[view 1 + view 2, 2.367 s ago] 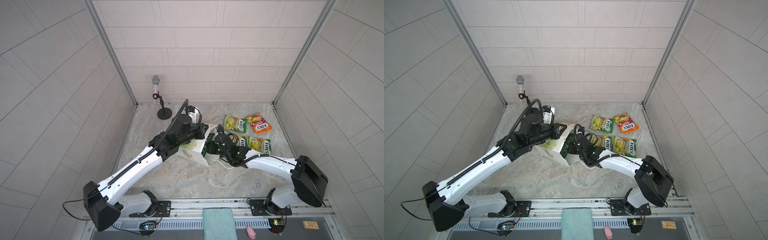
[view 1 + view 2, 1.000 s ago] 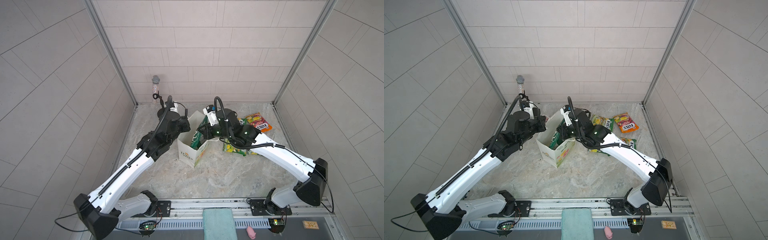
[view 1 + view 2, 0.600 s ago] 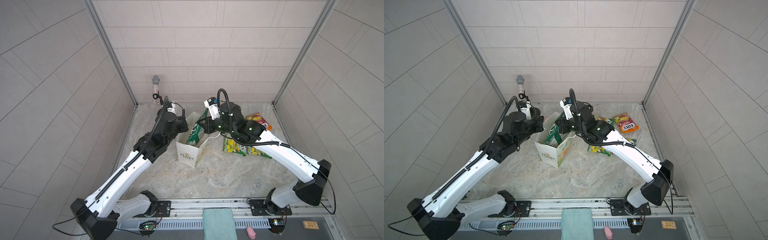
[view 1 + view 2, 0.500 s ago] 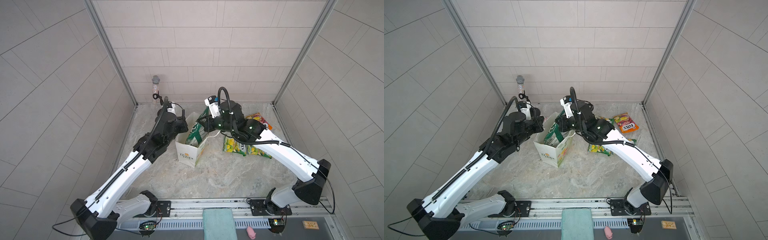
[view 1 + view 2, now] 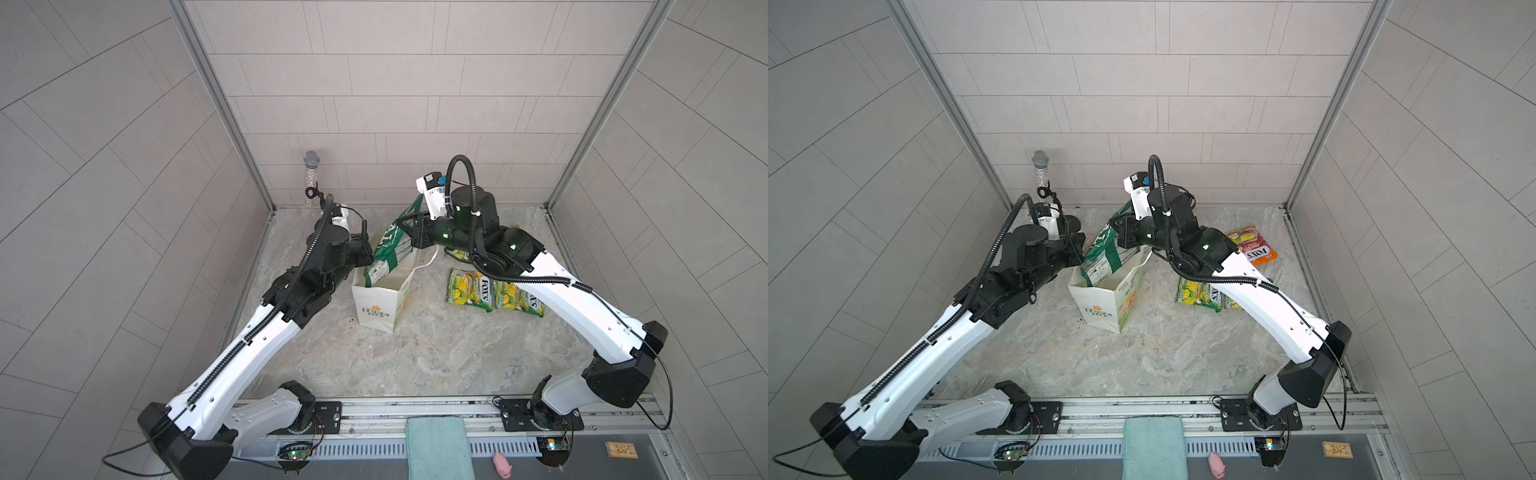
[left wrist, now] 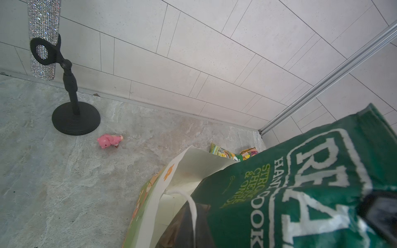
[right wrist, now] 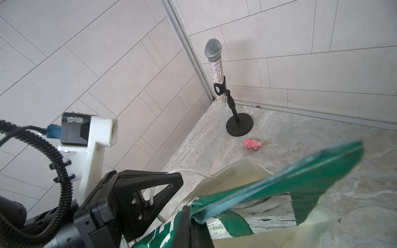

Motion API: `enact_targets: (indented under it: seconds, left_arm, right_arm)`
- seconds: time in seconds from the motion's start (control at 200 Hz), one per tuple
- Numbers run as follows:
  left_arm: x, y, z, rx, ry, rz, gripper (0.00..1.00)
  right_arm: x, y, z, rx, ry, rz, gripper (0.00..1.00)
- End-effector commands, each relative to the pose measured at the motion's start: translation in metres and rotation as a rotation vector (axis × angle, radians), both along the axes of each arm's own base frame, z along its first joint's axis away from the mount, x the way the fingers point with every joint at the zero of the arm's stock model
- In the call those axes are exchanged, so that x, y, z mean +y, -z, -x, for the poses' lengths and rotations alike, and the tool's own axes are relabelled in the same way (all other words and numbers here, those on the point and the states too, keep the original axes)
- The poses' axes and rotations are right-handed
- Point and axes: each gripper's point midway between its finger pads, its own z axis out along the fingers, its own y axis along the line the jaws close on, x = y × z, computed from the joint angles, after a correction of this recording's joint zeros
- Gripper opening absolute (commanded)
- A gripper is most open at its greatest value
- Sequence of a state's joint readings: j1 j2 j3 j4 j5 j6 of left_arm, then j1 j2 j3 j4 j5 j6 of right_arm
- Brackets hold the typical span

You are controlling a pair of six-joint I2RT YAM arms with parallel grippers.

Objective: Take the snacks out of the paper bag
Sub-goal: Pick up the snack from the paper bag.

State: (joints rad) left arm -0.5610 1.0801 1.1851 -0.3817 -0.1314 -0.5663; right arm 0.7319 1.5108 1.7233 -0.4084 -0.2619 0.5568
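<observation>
The white paper bag (image 5: pixel 379 306) (image 5: pixel 1098 309) stands upright at mid-table. My left gripper (image 5: pixel 367 258) (image 5: pixel 1080 252) is shut on its white cord handle (image 7: pixel 190 171) at the left rim. A dark green crisp bag (image 5: pixel 388 252) (image 5: pixel 1103 254) (image 6: pixel 300 193) sticks halfway out of the opening, tilted. My right gripper (image 5: pixel 412 233) (image 5: pixel 1121 231) (image 7: pixel 193 227) is shut on its top edge. Three yellow-green FOX'S packets (image 5: pixel 469 284) (image 5: pixel 517 297) lie flat right of the bag, and an orange-red one (image 5: pixel 1254 248) lies farther back. The bag's inside is hidden.
A glittery microphone on a black stand (image 5: pixel 311 183) (image 7: pixel 239 126) occupies the back left corner. A small pink pig toy (image 6: pixel 109 140) (image 7: pixel 251 144) lies near its base. Tiled walls close three sides. A teal cloth (image 5: pixel 438 446) lies at the front rail.
The paper bag has gone from lying tipped to standing upright. My right gripper has risen and drawn the crisp bag farther out of it. My left gripper keeps hold at the rim.
</observation>
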Motion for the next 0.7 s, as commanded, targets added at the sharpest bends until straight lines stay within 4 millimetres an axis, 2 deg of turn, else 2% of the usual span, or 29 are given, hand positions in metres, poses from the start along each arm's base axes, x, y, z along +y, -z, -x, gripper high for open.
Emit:
enact_targets:
  seconds: [0.0,0.375,0.695]
  left_arm:
    - [0.006,0.007,0.004,0.015,0.002,-0.028,0.00]
    - [0.015,0.013,0.001,0.035,-0.018,-0.037,0.00]
    - [0.016,0.013,0.002,0.035,-0.013,-0.043,0.00]
  right_arm:
    - [-0.017,-0.059,0.007,-0.130,0.025,-0.097,0.00]
    - [-0.046,-0.125,0.014,-0.242,0.085,-0.204,0.00]
    - [-0.061,-0.168,0.015,-0.319,0.137,-0.276,0.00]
